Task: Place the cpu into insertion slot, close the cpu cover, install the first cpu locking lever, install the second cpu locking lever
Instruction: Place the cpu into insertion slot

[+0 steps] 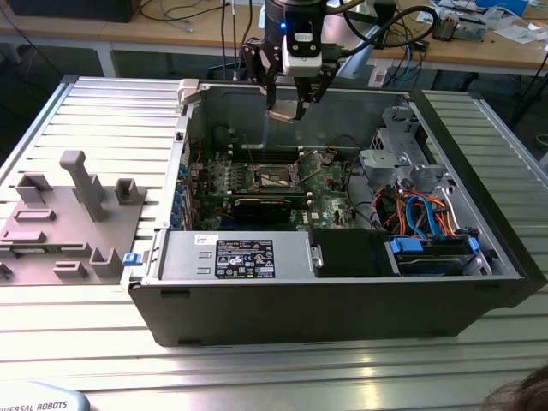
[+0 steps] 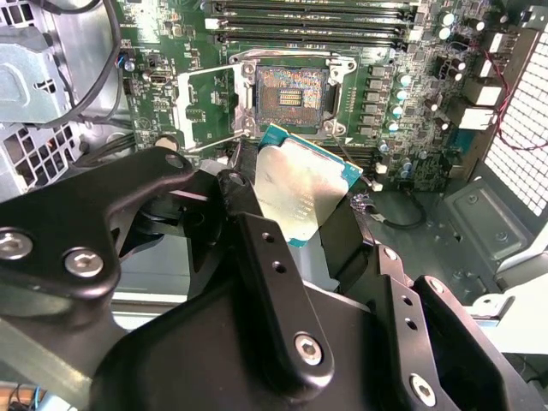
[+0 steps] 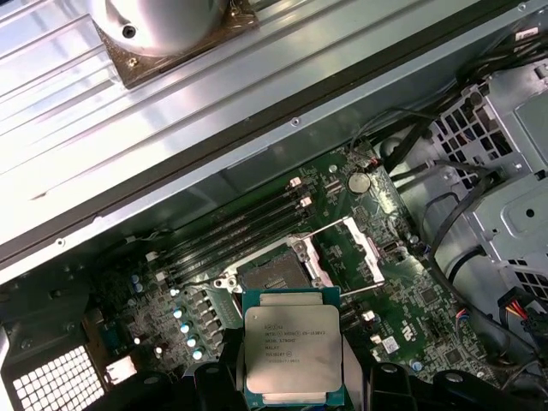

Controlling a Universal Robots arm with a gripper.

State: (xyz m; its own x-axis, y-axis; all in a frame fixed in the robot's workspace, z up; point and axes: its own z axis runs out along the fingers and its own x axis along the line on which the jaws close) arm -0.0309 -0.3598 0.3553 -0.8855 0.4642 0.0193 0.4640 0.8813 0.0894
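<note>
My gripper hangs above the open computer case, shut on the cpu by two opposite edges. In both wrist views the cpu is a flat square chip with a silver top, held between the black fingers and well above the green board. The insertion slot lies open below it, its dark contact field bare. The cpu cover is swung back beside the slot. Thin locking levers stand loose around the slot.
Black memory slots run along one side of the slot. A power supply, a drive cage and coloured cables fill the case. A grey parts fixture sits at the exterior view's left. A person's head is at the bottom right.
</note>
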